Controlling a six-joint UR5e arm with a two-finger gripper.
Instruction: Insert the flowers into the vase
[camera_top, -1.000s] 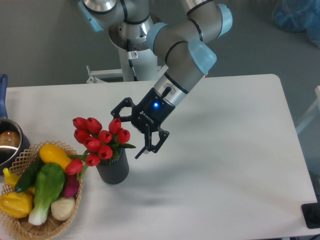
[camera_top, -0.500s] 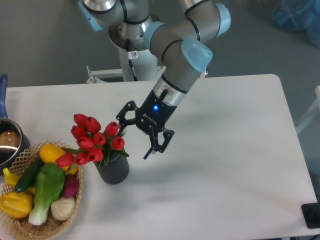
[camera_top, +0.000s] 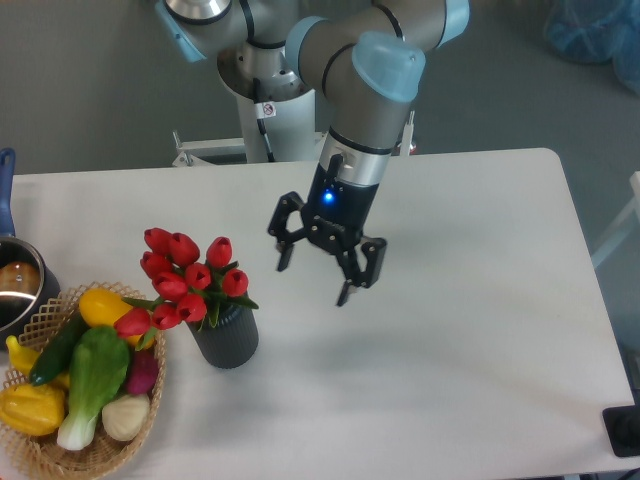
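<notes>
Camera view: flowers (camera_top: 187, 282) in vase (camera_top: 226, 337), wicker basket (camera_top: 60, 455) alongside, jaws (camera_top: 315, 275) released, apart.

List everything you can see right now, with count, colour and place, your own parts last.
flowers: one bunch, red tulips with green leaves, standing in the vase
vase: one, dark grey, table left of centre
wicker basket: one, tan, bottom left, holding toy vegetables in yellow, green, purple and white
metal pot: one, blue handle, left edge
table: one, white
arm: one, grey and light blue
claw: one, black, open, empty, right of the flowers
</notes>
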